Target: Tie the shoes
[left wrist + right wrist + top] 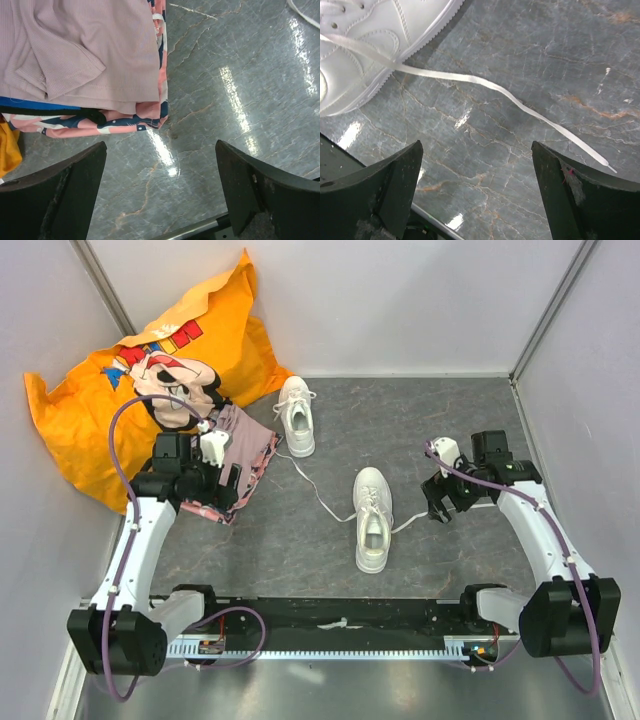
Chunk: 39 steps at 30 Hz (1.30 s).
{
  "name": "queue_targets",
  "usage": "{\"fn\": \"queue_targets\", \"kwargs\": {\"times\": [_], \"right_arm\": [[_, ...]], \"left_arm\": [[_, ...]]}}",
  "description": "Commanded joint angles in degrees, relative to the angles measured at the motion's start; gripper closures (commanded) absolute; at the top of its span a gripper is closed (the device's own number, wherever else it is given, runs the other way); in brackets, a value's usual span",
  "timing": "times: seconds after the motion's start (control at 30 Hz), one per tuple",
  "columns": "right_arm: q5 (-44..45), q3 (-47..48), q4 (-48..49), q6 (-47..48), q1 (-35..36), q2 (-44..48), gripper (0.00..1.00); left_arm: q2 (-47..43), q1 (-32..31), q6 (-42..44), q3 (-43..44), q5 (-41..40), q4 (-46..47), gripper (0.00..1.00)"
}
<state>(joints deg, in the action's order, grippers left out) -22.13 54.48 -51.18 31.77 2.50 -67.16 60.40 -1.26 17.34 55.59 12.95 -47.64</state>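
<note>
Boxed in by pale grey walls at the back and both sides, with thin metal posts slanting down at upper left and upper right. Floored with a dark grey marbled tabletop that is veined in faint orange and white, glossy enough to throw back streaks of overhead glare. Edged along the bottom by a black rail and a slotted strip, then bare brushed steel.

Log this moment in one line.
left gripper open beside garment | right gripper open over lace | near shoe: laces loose, far shoe: laces tied
</note>
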Motion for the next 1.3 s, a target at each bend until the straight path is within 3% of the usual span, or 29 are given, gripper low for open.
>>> {"fn": "queue_targets", "kwargs": {"times": [0.0, 0.13, 0.23, 0.43, 0.67, 1.03, 1.27], "right_arm": [[-0.81, 2.56, -2.52, 3.30, -0.13, -2.01, 0.02], [0.07, 1.95, -3.93, 4.44, -0.04, -2.54, 0.02], [-0.46, 2.47, -4.63, 5.05, -0.13, -2.37, 0.02], [0.95, 2.47, -5.86, 6.64, -0.39, -4.03, 0.02], [1.47, 2.48, -6.48, 7.43, -1.27, -6.06, 0.02], [1.21, 4.40, -8.23, 10.42, -7.68, -10.98, 0.02], [0.07, 6.69, -9.20, 10.95, -9.80, -14.31, 0.02]], "left_arm": [[1.38, -0.94, 8.30, 4.08, 0.85, 1.58, 0.02], [5.42, -2.96, 15.33, 8.29, 1.63, 0.80, 0.02], [8.59, -4.01, 25.17, 10.58, 8.39, -1.93, 0.02], [15.52, -11.56, 38.45, 12.87, 12.36, -1.32, 0.02], [29.15, -16.32, 52.14, 16.91, 15.08, -1.58, 0.13], [46.11, -18.34, 64.91, 26.04, 18.16, -1.14, 0.32], [52.97, -18.78, 72.55, 30.80, 19.04, -0.88, 0.35]]}}
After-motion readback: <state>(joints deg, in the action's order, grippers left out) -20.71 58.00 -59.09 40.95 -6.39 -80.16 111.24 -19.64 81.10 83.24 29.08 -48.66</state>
